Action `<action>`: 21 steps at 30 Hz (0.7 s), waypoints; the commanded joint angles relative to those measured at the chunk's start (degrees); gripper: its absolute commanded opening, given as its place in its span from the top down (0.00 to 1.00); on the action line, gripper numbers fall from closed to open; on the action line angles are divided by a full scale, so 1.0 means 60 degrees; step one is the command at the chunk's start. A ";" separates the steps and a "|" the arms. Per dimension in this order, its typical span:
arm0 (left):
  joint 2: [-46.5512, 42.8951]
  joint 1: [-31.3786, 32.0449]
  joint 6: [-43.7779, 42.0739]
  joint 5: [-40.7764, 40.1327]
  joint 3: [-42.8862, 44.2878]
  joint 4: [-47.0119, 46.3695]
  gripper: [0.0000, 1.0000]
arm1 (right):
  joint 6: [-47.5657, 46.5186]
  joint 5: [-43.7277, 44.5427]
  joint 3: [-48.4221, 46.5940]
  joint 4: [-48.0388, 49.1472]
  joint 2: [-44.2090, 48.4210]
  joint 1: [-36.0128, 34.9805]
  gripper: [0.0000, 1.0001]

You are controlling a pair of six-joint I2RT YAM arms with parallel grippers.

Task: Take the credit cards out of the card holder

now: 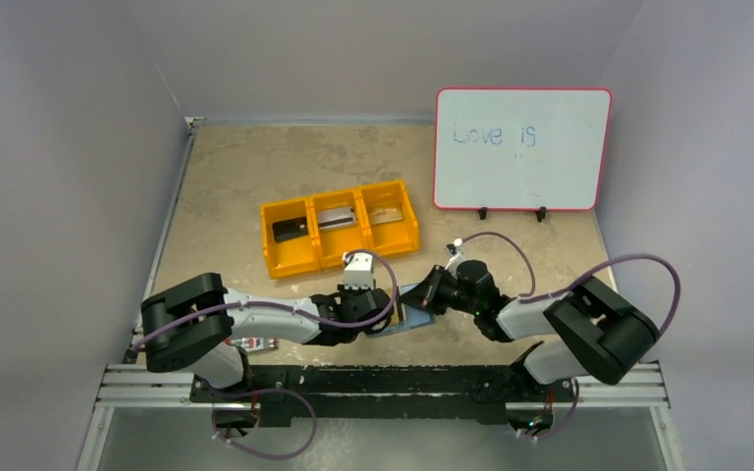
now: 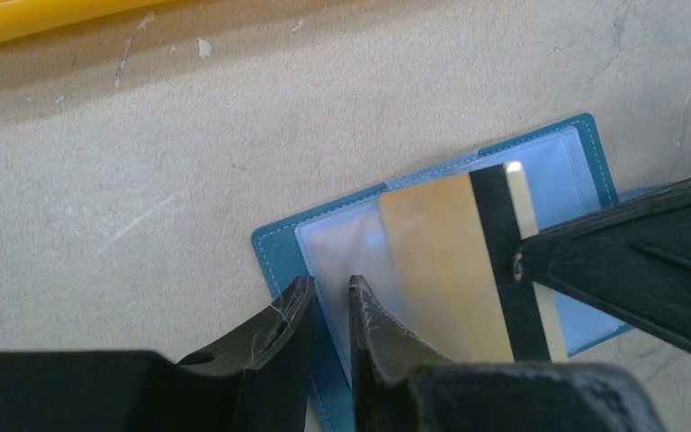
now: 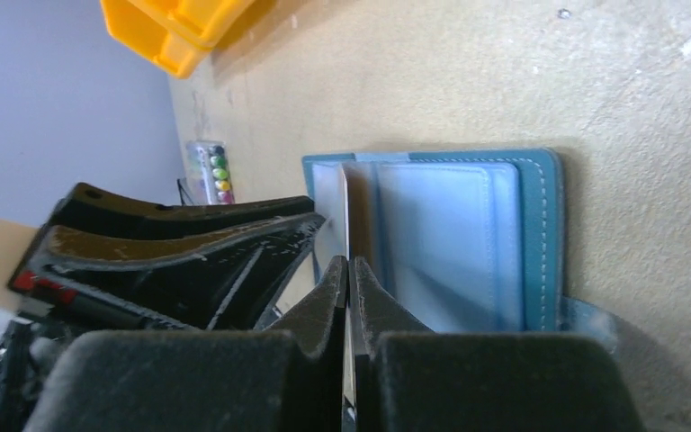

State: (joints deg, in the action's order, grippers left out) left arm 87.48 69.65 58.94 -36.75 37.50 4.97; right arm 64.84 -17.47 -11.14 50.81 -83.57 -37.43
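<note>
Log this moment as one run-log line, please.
left hand: part open over card holder | right hand: pinches gold card on open holder | orange bin: three cards

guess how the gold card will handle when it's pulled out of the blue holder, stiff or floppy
Probably stiff: edge-on in the right wrist view, the gold card stands straight in the right claw. Its glossy face may slip. The card holder looks light and could drag along unless the left claw pins it.

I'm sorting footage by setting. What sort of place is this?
Likely a robotics lab test cell: plain grey walls enclose a small table, two robot arms are mounted at its near edge, and a whiteboard stands propped behind.
</note>
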 commanded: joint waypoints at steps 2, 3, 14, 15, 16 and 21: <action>-0.0416 0.0181 0.0154 0.0225 -0.0359 0.0344 0.79 | -0.0392 0.0731 0.0122 -0.1286 0.1608 0.0042 1.00; -0.0492 0.0184 0.0173 0.0186 -0.0360 0.0356 0.79 | -0.0474 0.0818 0.0171 -0.1527 0.1975 0.0042 1.00; -0.1660 0.0177 -0.0040 -0.0244 -0.0127 0.0338 0.53 | -0.2005 0.2094 -0.0104 -0.4898 0.6015 0.0053 1.00; -0.1917 0.0170 -0.0175 -0.0321 -0.0081 0.0326 0.50 | -0.2234 0.2188 -0.0204 -0.5086 0.6250 0.0054 1.00; -0.2165 0.0146 -0.0278 -0.0432 -0.0038 0.0354 0.47 | -0.2431 0.2258 -0.0264 -0.5247 0.6483 0.0055 1.00; -0.3818 -0.0835 -0.1186 0.0375 -0.0450 -0.0229 0.34 | -0.3368 0.2025 -0.0529 -0.5176 0.7063 0.0055 1.00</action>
State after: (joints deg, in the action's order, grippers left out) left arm 71.79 69.21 57.17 -36.71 35.73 7.90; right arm 51.42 -5.61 -10.90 20.43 -43.07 -37.43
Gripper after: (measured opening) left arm 0.635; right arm 0.005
